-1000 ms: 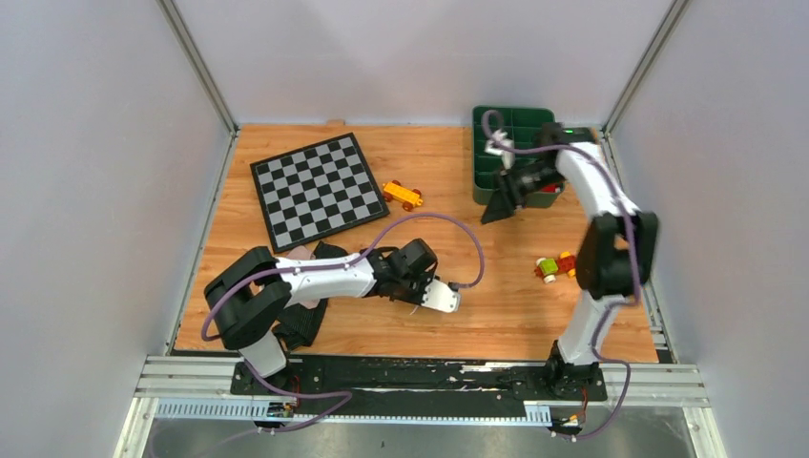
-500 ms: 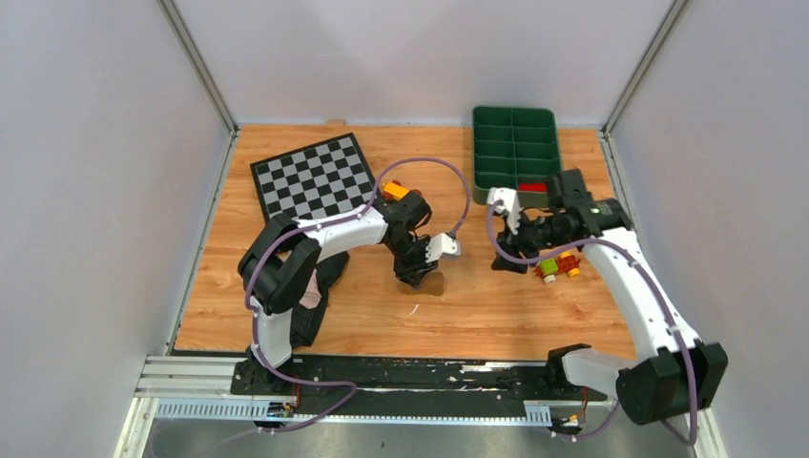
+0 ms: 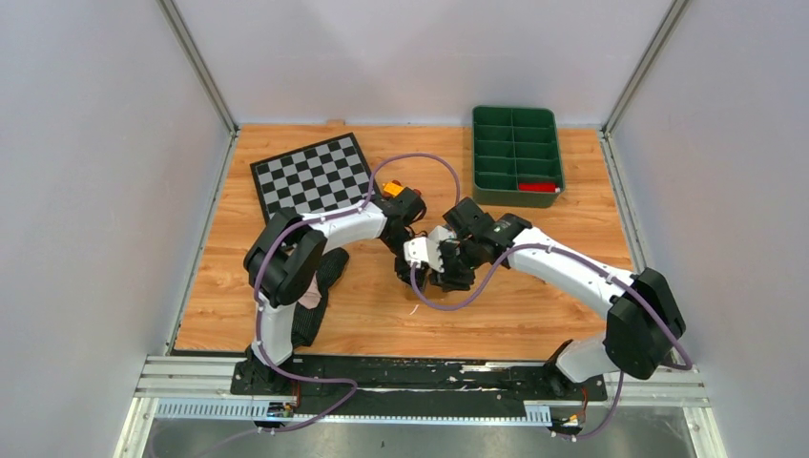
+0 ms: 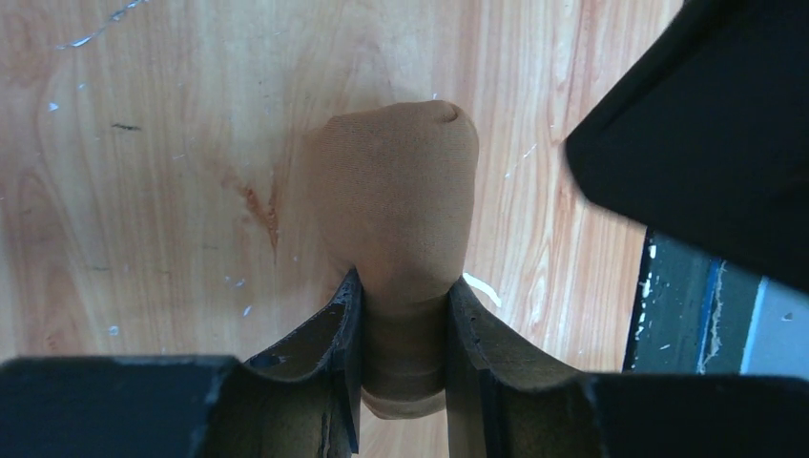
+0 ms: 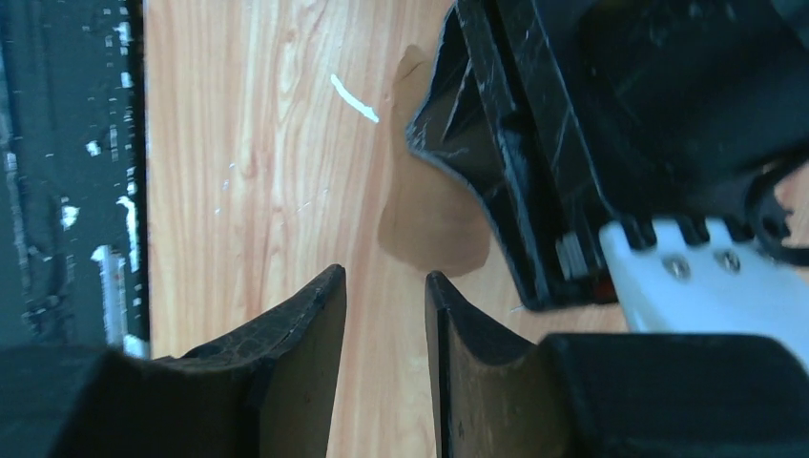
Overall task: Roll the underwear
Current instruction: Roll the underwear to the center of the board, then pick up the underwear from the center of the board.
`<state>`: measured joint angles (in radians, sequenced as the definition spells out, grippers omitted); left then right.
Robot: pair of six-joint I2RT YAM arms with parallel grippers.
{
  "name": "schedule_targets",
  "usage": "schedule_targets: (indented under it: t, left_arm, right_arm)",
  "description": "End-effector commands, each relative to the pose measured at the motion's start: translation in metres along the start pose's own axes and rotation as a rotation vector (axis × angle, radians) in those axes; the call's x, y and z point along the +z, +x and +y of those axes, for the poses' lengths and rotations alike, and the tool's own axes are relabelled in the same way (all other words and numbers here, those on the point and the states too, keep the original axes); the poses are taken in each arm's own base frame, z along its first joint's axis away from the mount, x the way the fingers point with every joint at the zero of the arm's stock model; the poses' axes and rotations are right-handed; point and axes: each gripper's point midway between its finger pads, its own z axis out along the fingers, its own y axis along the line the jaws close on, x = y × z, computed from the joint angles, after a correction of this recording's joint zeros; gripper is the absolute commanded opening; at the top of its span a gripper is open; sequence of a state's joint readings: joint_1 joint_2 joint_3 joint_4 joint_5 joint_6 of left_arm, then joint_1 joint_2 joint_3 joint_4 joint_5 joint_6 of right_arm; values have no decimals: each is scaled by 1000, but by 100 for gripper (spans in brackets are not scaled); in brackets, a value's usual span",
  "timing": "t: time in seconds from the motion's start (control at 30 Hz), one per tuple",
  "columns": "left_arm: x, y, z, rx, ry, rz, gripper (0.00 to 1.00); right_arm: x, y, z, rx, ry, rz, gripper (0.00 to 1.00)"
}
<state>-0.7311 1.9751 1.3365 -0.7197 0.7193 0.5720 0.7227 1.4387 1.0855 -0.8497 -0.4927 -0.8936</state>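
1. Wood tabletop (image 3: 534,315) inside grey walls, top view: checkerboard mat (image 3: 313,189) rear left, green tray (image 3: 515,153) rear right, orange toy (image 3: 399,188) just behind the left arm's wrist.
2. Same view: left gripper (image 3: 408,272) and right gripper (image 3: 454,275) meet mid-table, bodies almost touching. The tan cloth cannot be made out here; the arms cover it.
3. Black underwear (image 3: 305,326) and pink underwear (image 3: 308,298) lie in a heap by the left arm's base, well apart from the grippers.
4. Left wrist view: left gripper (image 4: 401,286) is clamped on the tan underwear (image 4: 401,191), a bunched, partly rolled lump sticking out past the fingertips, over the wood. A dark body, likely the right arm, fills the upper right corner.
5. Right wrist view: right gripper (image 5: 382,281) has its jaws a little apart with only bare wood between them, gripping nothing. The tan cloth (image 5: 429,224) sits just ahead, and the left gripper's black body is beside it.
6. Risk, judged: with so little gap, closing in could knock finger against finger or pinch the left finger instead of cloth.
7. Risk, judged: the lump is held at one end only, so a tug may unroll it or pull it free.
8. Room: bare wood to the near side and to the right. The mat and toy crowd the rear left, the tray is well apart, and the right arm's cable loops low just near of the grippers and could snag.
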Motion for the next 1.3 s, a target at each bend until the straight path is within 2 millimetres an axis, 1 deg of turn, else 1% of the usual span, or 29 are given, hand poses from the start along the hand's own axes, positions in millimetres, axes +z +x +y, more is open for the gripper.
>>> schedule_targets:
  t: [0.0, 0.1, 0.23, 0.47, 0.6, 0.67, 0.8, 0.97, 1.07, 1.2, 1.27]
  left_arm:
    - [23, 55, -14, -153, 92, 151, 0]
    - [21, 54, -11, -171, 103, 132, 0]
    - [20, 52, -9, -178, 109, 120, 0]
    - [20, 50, -13, -177, 140, 104, 0]
    - [21, 52, -16, -189, 175, 103, 0]
    - [21, 53, -17, -200, 194, 108, 0]
    - [21, 53, -17, -207, 212, 107, 0]
    - [19, 52, -10, -227, 213, 101, 0]
    - [17, 50, -6, -238, 222, 93, 0]
    - [15, 50, -3, -262, 266, 93, 0]
    - [9, 50, 5, -296, 288, 91, 0]
  right_arm:
    - [16, -10, -30, -76, 150, 8, 39]
    - [29, -4, -29, -83, 142, 26, 48]
    - [44, 2, -32, -62, 150, 36, 55]
    - [75, 11, -36, -53, 182, 38, 57]
    - [89, 18, -40, -65, 227, 57, 60]
    - [92, 23, -41, -89, 252, 76, 60]
    - [88, 26, -39, -155, 268, 97, 60]
    - [84, 28, -34, -242, 279, 117, 60]
    - [92, 32, -35, -267, 304, 138, 60]
    - [111, 36, -38, -301, 334, 158, 60]
    - [120, 38, -41, -320, 344, 175, 54]
